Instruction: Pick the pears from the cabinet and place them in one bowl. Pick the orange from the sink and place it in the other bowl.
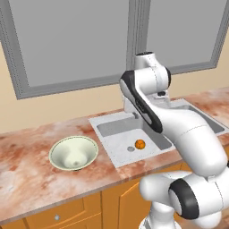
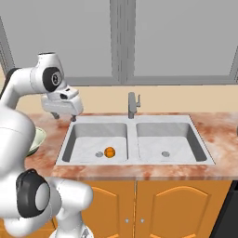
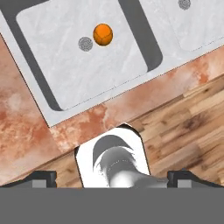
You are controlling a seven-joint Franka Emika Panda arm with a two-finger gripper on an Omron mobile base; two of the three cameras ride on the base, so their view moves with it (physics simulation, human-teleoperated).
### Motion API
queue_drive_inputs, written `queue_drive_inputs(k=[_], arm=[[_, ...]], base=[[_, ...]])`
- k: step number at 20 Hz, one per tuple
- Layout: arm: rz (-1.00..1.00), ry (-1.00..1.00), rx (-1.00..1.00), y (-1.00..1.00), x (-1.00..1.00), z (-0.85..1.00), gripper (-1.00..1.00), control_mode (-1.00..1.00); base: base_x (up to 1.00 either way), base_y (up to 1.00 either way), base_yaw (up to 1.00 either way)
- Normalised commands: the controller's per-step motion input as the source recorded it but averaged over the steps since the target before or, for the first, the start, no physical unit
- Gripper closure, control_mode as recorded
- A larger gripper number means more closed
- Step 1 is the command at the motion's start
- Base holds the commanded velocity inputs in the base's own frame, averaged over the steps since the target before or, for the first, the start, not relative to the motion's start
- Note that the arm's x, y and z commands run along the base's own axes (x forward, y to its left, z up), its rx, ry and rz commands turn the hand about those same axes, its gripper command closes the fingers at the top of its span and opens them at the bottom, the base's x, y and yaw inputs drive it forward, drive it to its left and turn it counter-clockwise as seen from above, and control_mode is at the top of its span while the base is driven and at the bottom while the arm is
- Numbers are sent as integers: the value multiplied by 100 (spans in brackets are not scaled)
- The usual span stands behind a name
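The gripper [image 2: 64, 116] hangs empty, jaws spread wide, above the sink's [image 2: 93, 122] left corner — the orange [image 2: 109, 152] lies below and ahead of the jaws beside the drain [image 2: 99, 154], the cream bowl [image 1: 74, 153] on the worktop [image 1: 27, 179].

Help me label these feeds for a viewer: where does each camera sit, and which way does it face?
Left base view: behind the arm's left, looking forward and down at the cream bowl, the sink and the orange; the arm rises from the lower right.
Right base view: behind its right, facing the double sink and faucet; the arm stands at the left.
Hand view: on the hand, looking down; dark fingers at the bottom, spread wide.
Shared: all three show the orange beside the drain.
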Motion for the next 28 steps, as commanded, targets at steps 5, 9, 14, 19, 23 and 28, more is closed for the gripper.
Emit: queue_drive_inputs(k=[5, 9, 14, 19, 23, 28], arm=[[14, -15, 1, -23, 13, -25, -100, -100], [12, -30, 3, -17, 10, -22, -100, -100], [8, -29, 3, -13, 10, -20, -100, -100], [2, -19, 2, -5, 22, -11, -100, -100], [0, -3, 0, -6, 31, -10, -100, -100], [-1, 12, 2, -7, 37, -5, -100, -100]], base=[[0, 0, 0], [0, 0, 0], [0, 0, 0], [0, 0, 0], [0, 0, 0], [0, 0, 0]])
